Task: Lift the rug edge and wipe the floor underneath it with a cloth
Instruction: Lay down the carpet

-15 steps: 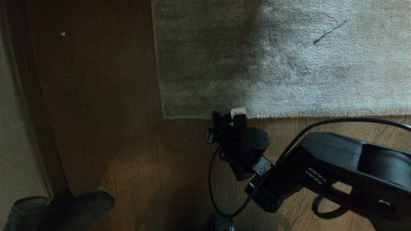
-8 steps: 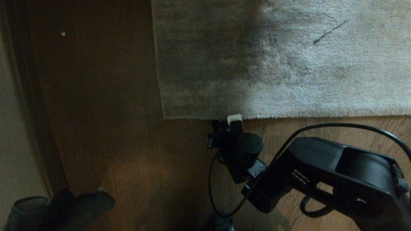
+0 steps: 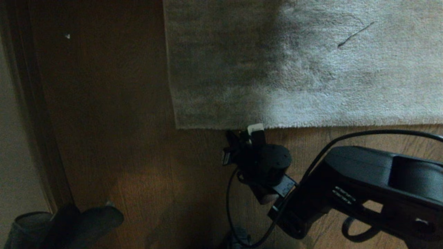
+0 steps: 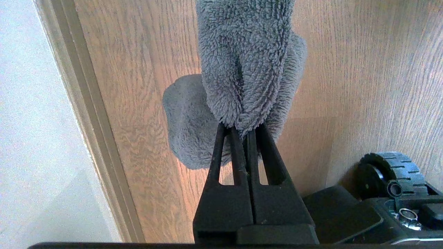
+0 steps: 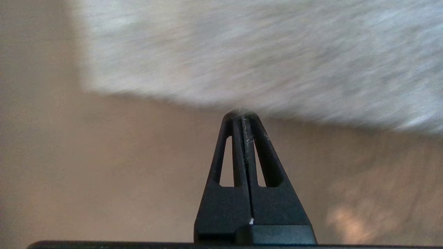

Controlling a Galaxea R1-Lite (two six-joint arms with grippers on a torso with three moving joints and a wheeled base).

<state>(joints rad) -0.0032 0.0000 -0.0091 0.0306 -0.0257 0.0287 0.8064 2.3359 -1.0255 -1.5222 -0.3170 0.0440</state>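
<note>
Writing: none can be read on anything in view; the small pale tag on the right wrist housing is too blurred to make out.
Rug: the large light grey short-pile rug (image 3: 304, 65) lies flat across the far right of the head view, its straight near hem running left to right and its left corner just left of the right gripper.
Floor: the brown wood-plank floor (image 3: 114, 145) with wavy grain lies bare to the left of the rug and along its near side.
Right gripper: the black right gripper (image 5: 242, 114) has its two fingers pressed together with nothing between them; their tip sits right at the rug's near hem, close to the corner, low over the floor. Whether it touches the hem cannot be told.
Left gripper: the black left gripper (image 4: 241, 128) is clamped on the small dark grey fleecy cloth (image 4: 242, 69), which bunches around the fingertips above the bare floor at the near left, beside the pale wall and its wooden skirting strip (image 4: 86, 121).
Base: a black ribbed wheel (image 4: 391, 171) of the robot shows near the left gripper.
Change over the last second: the right gripper draws back from the hem toward the near side and is still drawn back; rug, cloth and left arm stay as they were.
</note>
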